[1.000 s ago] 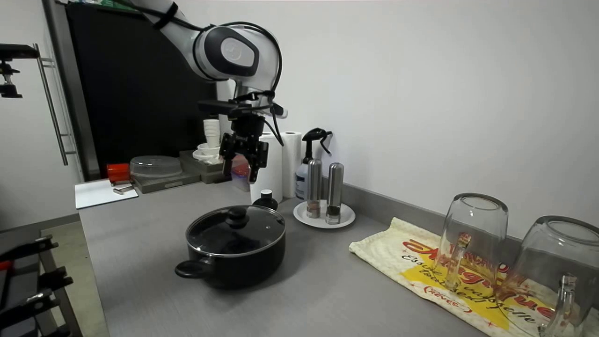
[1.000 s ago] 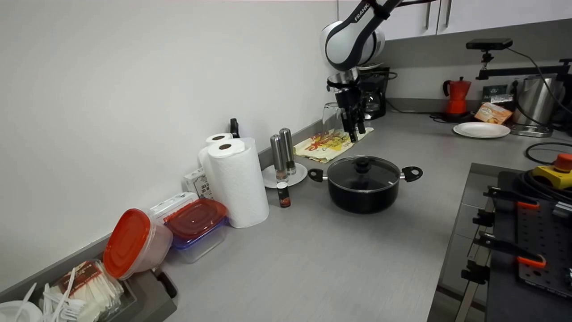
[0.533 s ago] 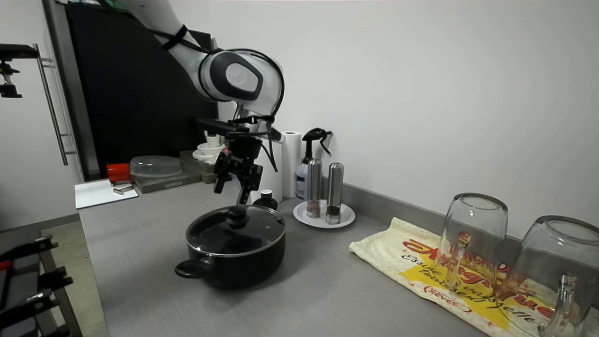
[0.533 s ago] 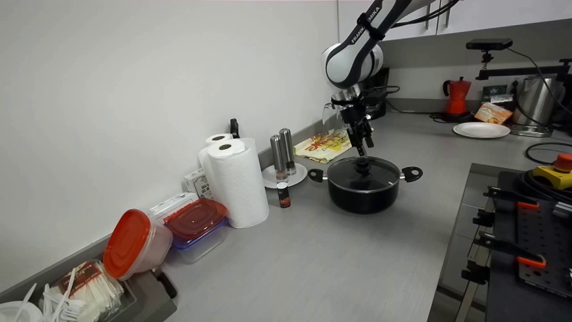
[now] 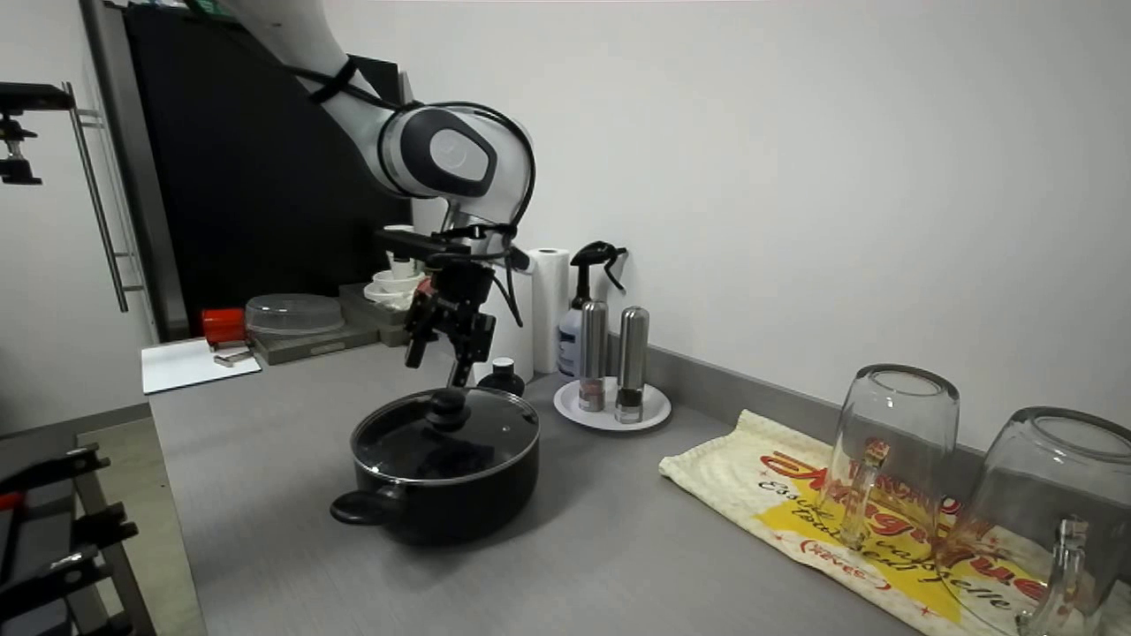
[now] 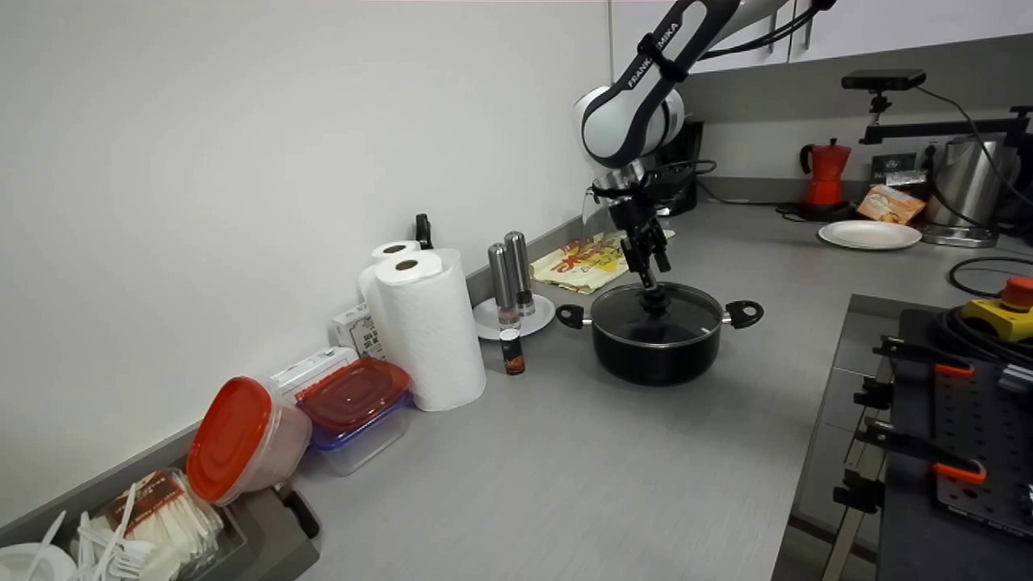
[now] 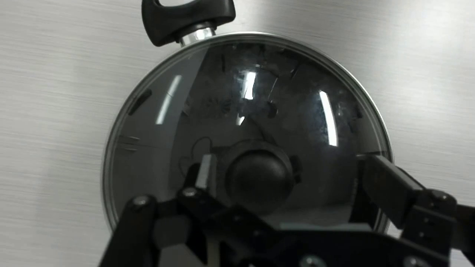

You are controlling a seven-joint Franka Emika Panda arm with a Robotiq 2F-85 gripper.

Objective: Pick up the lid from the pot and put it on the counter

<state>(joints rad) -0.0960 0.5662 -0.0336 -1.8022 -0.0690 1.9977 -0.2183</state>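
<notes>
Jaws spread wide, pointing down over the lid (image 7: 248,126). Wrist view: black knob (image 7: 259,178) lies between them, nearer the jaw at picture left; whether it touches, cannot tell. Lid seated on the pot (image 6: 655,363), beneath the jaws; pot on the table (image 6: 581,476). A pot handle (image 7: 185,20) shows beyond the jaws at picture top. In an exterior view: paper roll (image 5: 514,340) behind the jaws; to picture right of them, two steel mills (image 5: 633,367) upright on a white plate (image 5: 656,408); farther right, a printed cloth (image 5: 751,481) bearing two glass mugs (image 5: 892,442), well apart from the jaws.
</notes>
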